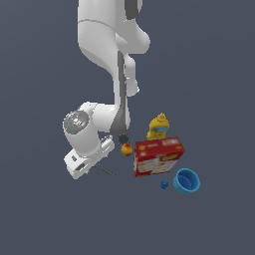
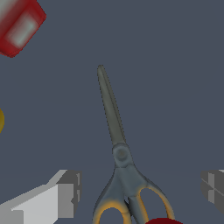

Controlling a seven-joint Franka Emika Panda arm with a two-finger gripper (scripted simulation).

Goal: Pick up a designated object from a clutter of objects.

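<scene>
While my wrist hangs low over the dark floor, my gripper [image 2: 138, 192] stands wide open, its two grey fingers [image 2: 65, 192] apart on either side of the frame and closed on nothing. Between them in the wrist view lies a pair of scissors [image 2: 118, 144]: closed grey blades running to a point, a round pivot, and orange-yellow loops on the handles near my fingers. A dark red rounded shape [image 2: 162, 221] peeks in beside the handles. In the exterior view the scissors show only as a thin dark rod [image 1: 107, 171] on the floor just beside my hand, towards the exterior view's right. Further that way sit the orange ball [image 1: 126, 149], a dark round lump [image 1: 123, 138], the yellow bottle [image 1: 158, 126], the red-and-yellow box [image 1: 158, 156], the tiny blue ball [image 1: 164, 185] and the blue bowl [image 1: 187, 181]
</scene>
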